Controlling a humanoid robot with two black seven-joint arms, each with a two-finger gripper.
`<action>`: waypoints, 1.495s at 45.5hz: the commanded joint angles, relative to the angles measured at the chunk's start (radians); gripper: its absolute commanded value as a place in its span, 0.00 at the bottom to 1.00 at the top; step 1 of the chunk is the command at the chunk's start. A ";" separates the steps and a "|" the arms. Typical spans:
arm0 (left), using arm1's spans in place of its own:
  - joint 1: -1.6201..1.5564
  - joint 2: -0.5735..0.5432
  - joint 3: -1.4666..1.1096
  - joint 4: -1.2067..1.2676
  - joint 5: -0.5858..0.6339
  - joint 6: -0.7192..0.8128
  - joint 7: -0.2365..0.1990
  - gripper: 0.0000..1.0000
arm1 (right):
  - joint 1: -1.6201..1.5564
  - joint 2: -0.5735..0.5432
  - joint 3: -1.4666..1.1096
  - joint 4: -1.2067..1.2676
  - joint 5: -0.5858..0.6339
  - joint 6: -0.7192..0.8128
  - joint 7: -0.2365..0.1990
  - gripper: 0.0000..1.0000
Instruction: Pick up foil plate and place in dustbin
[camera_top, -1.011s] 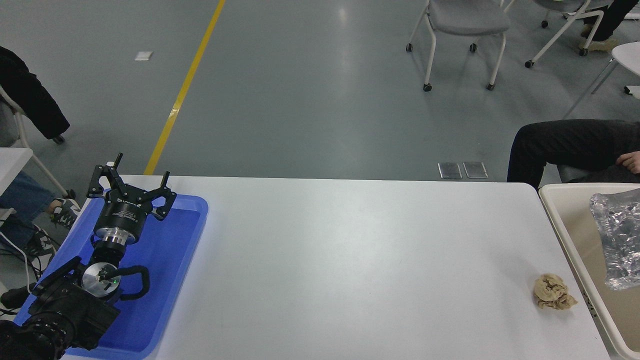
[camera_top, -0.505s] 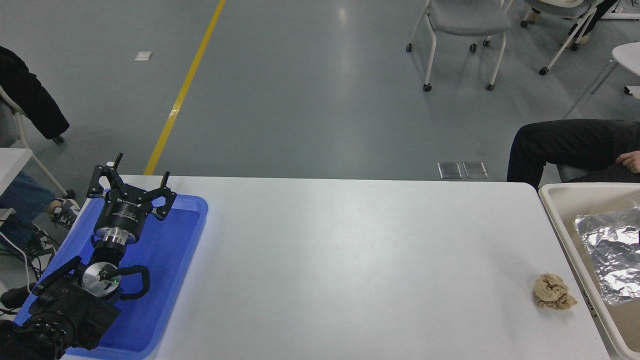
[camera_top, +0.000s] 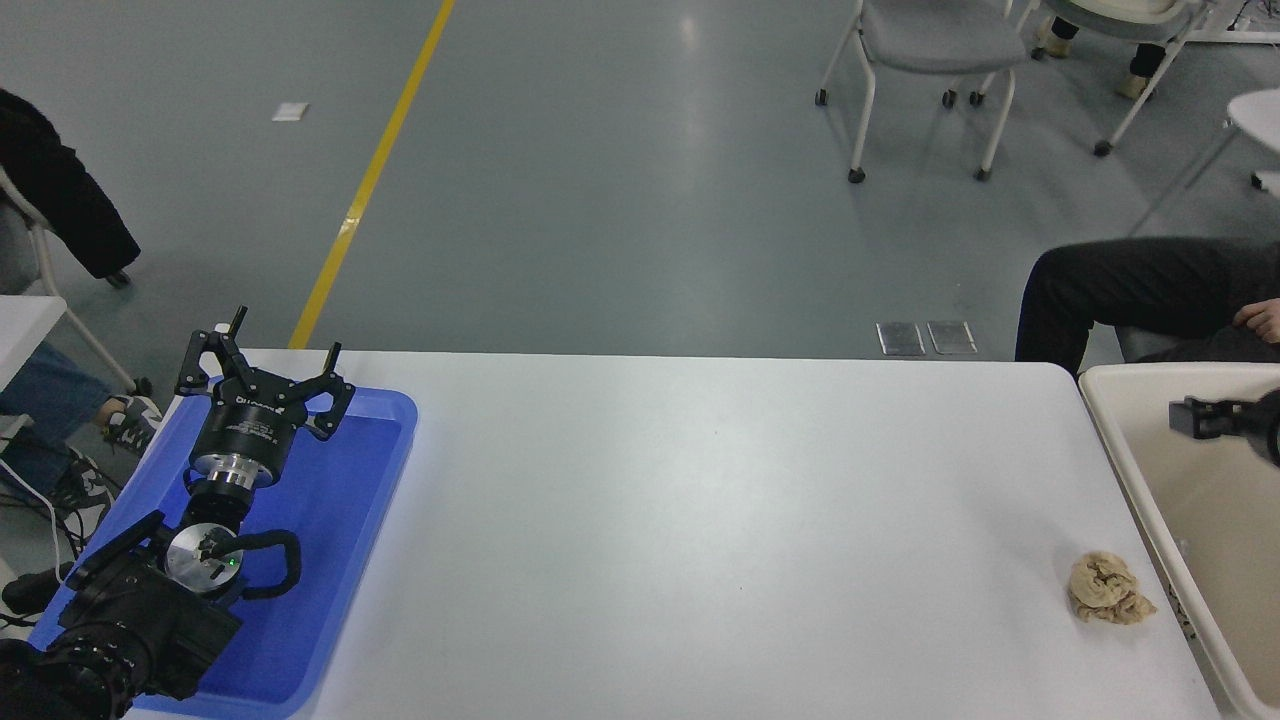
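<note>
Right gripper (camera_top: 1200, 417) pokes in at the right edge over the dustbin (camera_top: 1110, 440); only its tip is in view, so its jaw state cannot be told. No foil plate is visible in the shown part of the bin. Left gripper (camera_top: 262, 372) parked over the blue tray (camera_top: 340, 560), fingers spread; tan paper wad (camera_top: 1108, 588) lies on the table (camera_top: 700, 520) beside the bin.

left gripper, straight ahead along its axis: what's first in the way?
Probably nothing on the table. The left gripper, open, points past the blue tray's far rim and the white table's far edge; beyond lies bare floor. Its height is unclear.
</note>
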 joint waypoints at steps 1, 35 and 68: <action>0.000 0.000 0.000 0.000 0.000 0.000 0.001 1.00 | 0.306 -0.022 -0.106 0.360 -0.048 0.083 0.000 1.00; 0.002 0.003 0.000 0.000 0.000 0.000 0.000 1.00 | 1.042 0.357 -0.172 0.826 0.583 0.699 0.000 1.00; 0.003 0.006 0.000 0.000 0.000 0.000 -0.002 1.00 | 1.269 0.508 -0.261 0.928 0.845 0.779 0.000 1.00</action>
